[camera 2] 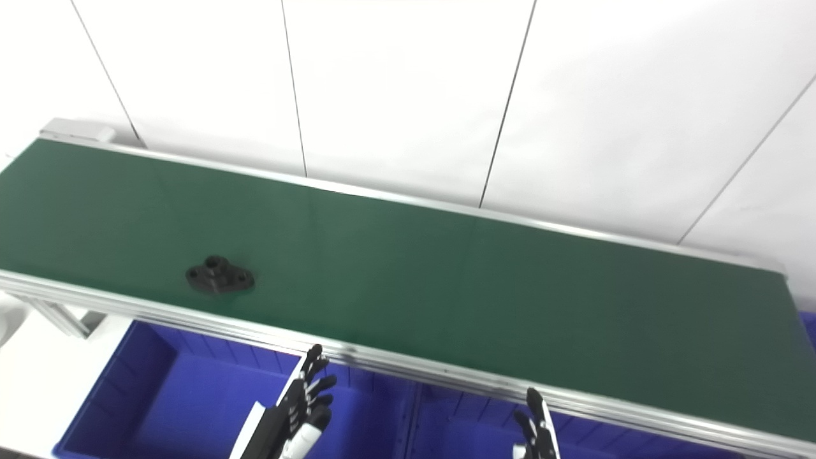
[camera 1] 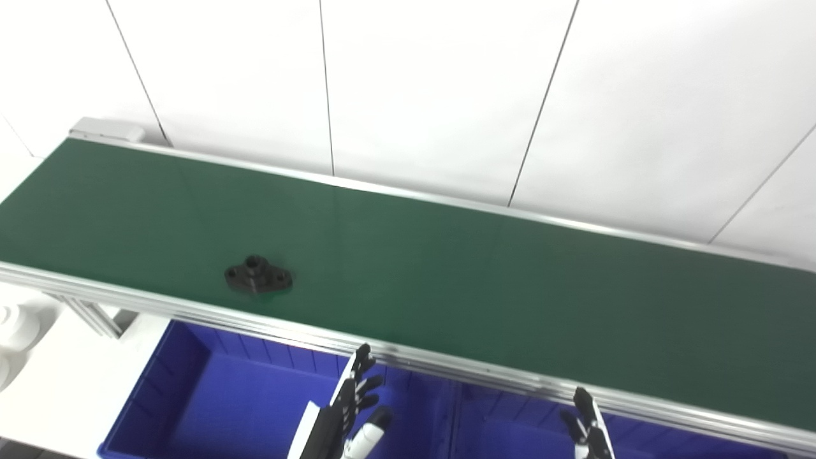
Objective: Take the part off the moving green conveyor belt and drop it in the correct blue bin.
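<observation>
A small black flanged part (camera 1: 258,275) lies on the green conveyor belt (camera 1: 446,274), near its front edge at the left. It also shows in the right eye view (camera 2: 219,275). My left hand (camera 1: 349,411) is open and empty, fingers pointing up, over the left blue bin (camera 1: 191,395), below and to the right of the part. My right hand (camera 1: 590,426) is at the bottom edge over the right blue bin (camera 1: 510,427), fingers apart and holding nothing. Both hands are below the belt's front rail.
An aluminium rail (camera 1: 382,347) runs along the belt's front edge, between the hands and the belt. A white panelled wall (camera 1: 446,83) stands behind the belt. A white object (camera 1: 16,331) sits at the far left, below the belt.
</observation>
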{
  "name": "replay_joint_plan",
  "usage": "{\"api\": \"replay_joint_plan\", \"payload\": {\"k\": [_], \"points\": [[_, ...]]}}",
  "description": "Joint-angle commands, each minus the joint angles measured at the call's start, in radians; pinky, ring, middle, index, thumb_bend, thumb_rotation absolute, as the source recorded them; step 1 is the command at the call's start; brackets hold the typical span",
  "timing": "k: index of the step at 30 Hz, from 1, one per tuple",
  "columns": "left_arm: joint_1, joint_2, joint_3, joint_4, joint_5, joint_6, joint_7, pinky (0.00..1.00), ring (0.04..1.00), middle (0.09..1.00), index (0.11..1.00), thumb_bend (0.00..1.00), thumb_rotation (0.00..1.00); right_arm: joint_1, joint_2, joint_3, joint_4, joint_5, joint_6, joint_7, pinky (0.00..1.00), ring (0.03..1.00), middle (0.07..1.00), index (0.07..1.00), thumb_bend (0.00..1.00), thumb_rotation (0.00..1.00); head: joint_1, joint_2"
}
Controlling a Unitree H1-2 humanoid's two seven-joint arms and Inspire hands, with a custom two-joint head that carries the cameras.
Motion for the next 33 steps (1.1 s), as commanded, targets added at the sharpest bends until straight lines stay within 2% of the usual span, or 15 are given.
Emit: {"api": "replay_joint_plan", "payload": {"k": [1, 7, 8, 11, 13, 14, 16, 17, 21, 27, 33], "points": [[-0.011, -0.064, -0.044, 0.001, 0.018, -0.032, 0.014, 0.86, 0.906, 0.977, 1.0, 0.5, 0.85, 0.0, 0.0, -0.006, -0.018, 0.003, -0.056, 0.005, 0.95, 0.918, 0.971, 0.97, 0.59, 1.0, 0.0, 0.001], [-0.012, -0.065, -0.041, 0.006, 0.018, -0.038, 0.015, 0.86, 0.899, 0.974, 1.0, 0.5, 0.85, -0.001, 0.0, -0.008, -0.022, 0.009, -0.051, 0.015, 0.95, 0.917, 0.976, 0.978, 0.6, 1.0, -0.015, 0.002], [-0.013, -0.066, -0.04, 0.006, 0.016, -0.036, 0.014, 0.86, 0.9, 0.974, 1.0, 0.5, 0.85, -0.002, 0.002, -0.009, -0.02, 0.015, -0.054, 0.017, 0.95, 0.918, 0.975, 0.979, 0.6, 0.97, -0.015, 0.002], [-0.014, -0.066, -0.038, 0.006, 0.011, -0.033, 0.012, 0.86, 0.901, 0.975, 1.0, 0.49, 0.85, -0.001, -0.001, -0.008, -0.021, -0.015, -0.082, 0.011, 0.93, 0.911, 0.966, 0.997, 0.59, 0.75, -0.023, 0.008], [-0.015, -0.064, -0.037, 0.004, 0.009, -0.032, 0.01, 0.86, 0.902, 0.975, 1.0, 0.5, 0.85, -0.001, -0.006, -0.008, -0.038, -0.059, -0.087, 0.004, 0.91, 0.889, 0.949, 1.0, 0.62, 0.61, -0.031, 0.013], [-0.015, -0.063, -0.037, 0.004, 0.008, -0.032, 0.009, 0.85, 0.901, 0.976, 1.0, 0.5, 0.85, -0.003, -0.011, -0.008, -0.047, -0.089, -0.094, 0.0, 0.89, 0.867, 0.937, 1.0, 0.68, 0.54, -0.031, 0.013], [-0.017, -0.06, -0.035, 0.001, 0.004, -0.028, 0.006, 0.85, 0.901, 0.975, 1.0, 0.51, 0.85, -0.008, -0.017, -0.011, -0.06, -0.145, -0.104, -0.01, 0.87, 0.848, 0.931, 0.999, 0.73, 0.49, -0.041, 0.016], [-0.019, -0.059, -0.034, 0.002, 0.001, -0.029, 0.003, 0.84, 0.899, 0.974, 1.0, 0.51, 0.86, -0.014, -0.019, -0.016, -0.074, -0.185, -0.109, -0.021, 0.84, 0.84, 0.923, 0.987, 0.79, 0.47, -0.055, 0.019], [-0.029, -0.054, -0.031, 0.01, -0.011, -0.032, -0.004, 0.83, 0.896, 0.975, 1.0, 0.54, 0.86, -0.041, -0.019, -0.033, -0.129, -0.283, -0.102, -0.049, 0.83, 0.825, 0.9, 0.957, 0.88, 0.41, -0.081, 0.026], [-0.044, -0.045, -0.027, 0.019, -0.021, -0.028, -0.013, 0.85, 0.9, 0.977, 1.0, 0.52, 0.88, -0.117, -0.017, -0.05, -0.176, -0.355, -0.031, -0.043, 0.79, 0.796, 0.877, 0.939, 0.97, 0.36, -0.111, 0.037], [-0.052, -0.046, -0.023, 0.021, -0.031, -0.01, -0.02, 0.88, 0.904, 0.977, 1.0, 0.54, 0.89, -0.219, -0.027, -0.066, -0.173, -0.435, 0.037, -0.029, 0.77, 0.781, 0.863, 0.936, 1.0, 0.34, -0.124, 0.041]]}}
